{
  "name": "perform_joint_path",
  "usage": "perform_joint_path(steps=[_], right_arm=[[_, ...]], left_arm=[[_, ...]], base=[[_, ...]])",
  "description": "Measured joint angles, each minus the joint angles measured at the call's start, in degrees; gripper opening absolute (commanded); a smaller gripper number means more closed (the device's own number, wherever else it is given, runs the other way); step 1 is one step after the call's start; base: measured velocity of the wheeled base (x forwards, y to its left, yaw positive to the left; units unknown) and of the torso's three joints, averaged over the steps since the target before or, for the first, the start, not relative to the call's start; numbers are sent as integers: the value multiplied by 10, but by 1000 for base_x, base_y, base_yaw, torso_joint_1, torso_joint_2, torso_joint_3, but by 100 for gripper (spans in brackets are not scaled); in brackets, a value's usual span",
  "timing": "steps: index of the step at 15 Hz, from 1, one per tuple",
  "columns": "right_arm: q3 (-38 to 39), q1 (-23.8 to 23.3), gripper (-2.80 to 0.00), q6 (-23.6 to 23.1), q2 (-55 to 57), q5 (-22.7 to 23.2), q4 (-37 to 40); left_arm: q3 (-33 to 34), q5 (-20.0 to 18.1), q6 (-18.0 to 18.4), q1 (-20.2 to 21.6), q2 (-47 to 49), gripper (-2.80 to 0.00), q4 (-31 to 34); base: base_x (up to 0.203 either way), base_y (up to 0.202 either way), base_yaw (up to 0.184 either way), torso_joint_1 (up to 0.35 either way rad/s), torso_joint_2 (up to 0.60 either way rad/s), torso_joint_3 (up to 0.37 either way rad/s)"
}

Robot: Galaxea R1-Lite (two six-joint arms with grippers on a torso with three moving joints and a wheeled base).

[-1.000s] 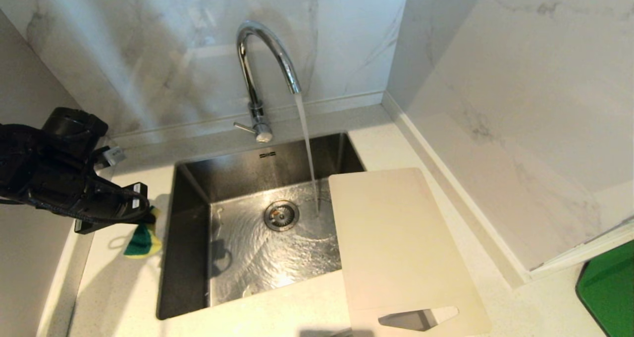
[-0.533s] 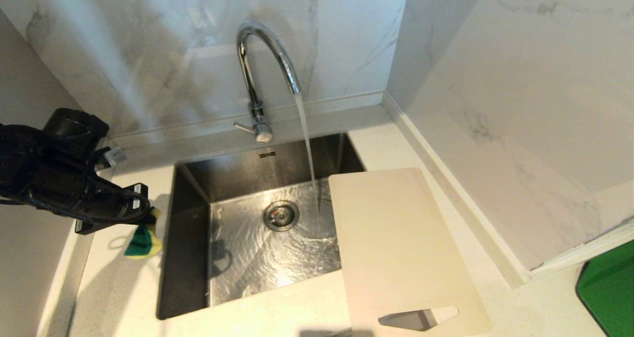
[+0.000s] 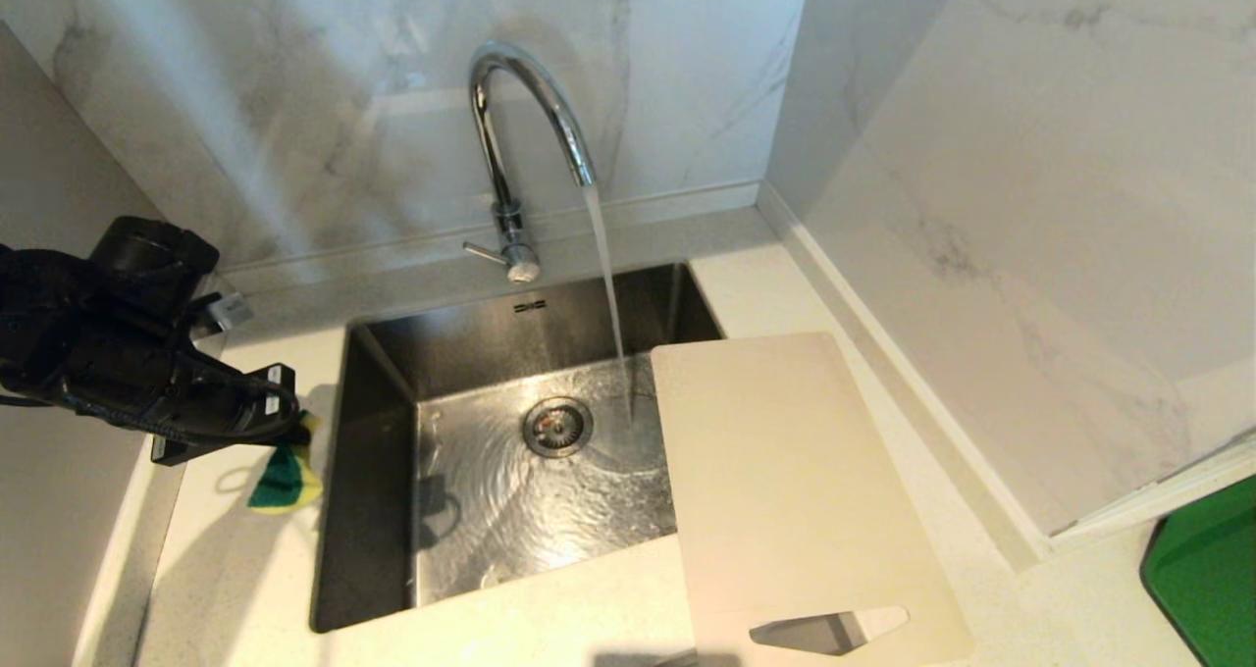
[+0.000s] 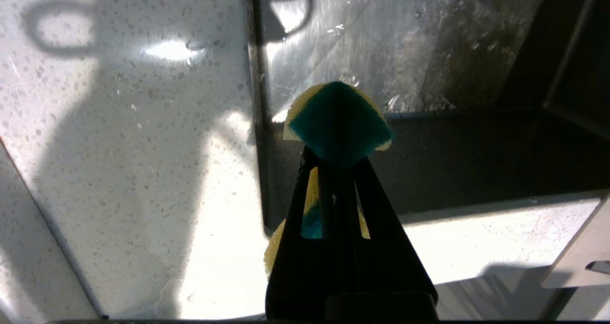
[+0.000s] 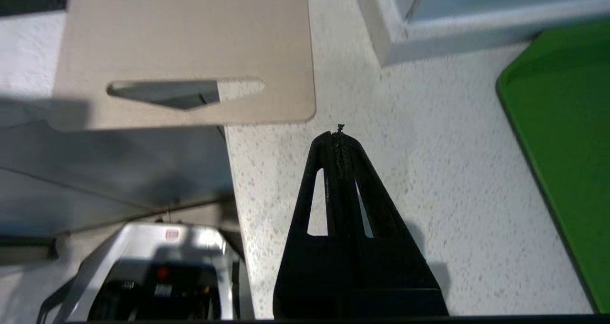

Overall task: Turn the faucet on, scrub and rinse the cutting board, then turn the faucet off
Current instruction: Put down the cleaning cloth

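Note:
The chrome faucet (image 3: 520, 128) stands behind the sink with its side lever (image 3: 483, 251) sticking out to the left. Water streams from its spout into the basin. The beige cutting board (image 3: 785, 490) lies flat on the counter to the right, its left edge over the sink and its handle cutout nearest me. My left gripper (image 3: 294, 436) hangs over the counter left of the sink, shut on a green-and-yellow sponge (image 4: 336, 119). My right gripper (image 5: 337, 136), outside the head view, is shut on nothing above the counter, just off the corner of the cutting board (image 5: 186, 38) at its handle end.
The steel sink (image 3: 373, 510) has a round drain (image 3: 557, 425) in a wet floor. Marble walls close in behind and on the right. A green tray (image 3: 1207, 579) lies at the far right. The robot's base (image 5: 157, 276) shows below the counter edge.

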Motion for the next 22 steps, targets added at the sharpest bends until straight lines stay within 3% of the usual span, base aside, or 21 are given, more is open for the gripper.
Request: perform_joint_path(steps=[5,11,17,22], right_arm=[[0,10,-280,41,-79,-12,-4],[0,11,-280,42,-91,-12,-4],[0,10,-280,42,-92,-12,-4],[0,11,-280,42,-92,-12,-4]], left_arm=[[10,1,2,0,-3,-280,-7],[26,6,5,2,-12,-280,-5],[48,41,16,4,-42,-280,10],[105,41,64,62,-84,-280,14]], base=[[0,0,0,0,0,0],[0,0,0,0,0,0],[0,0,0,0,0,0],[0,0,0,0,0,0]])
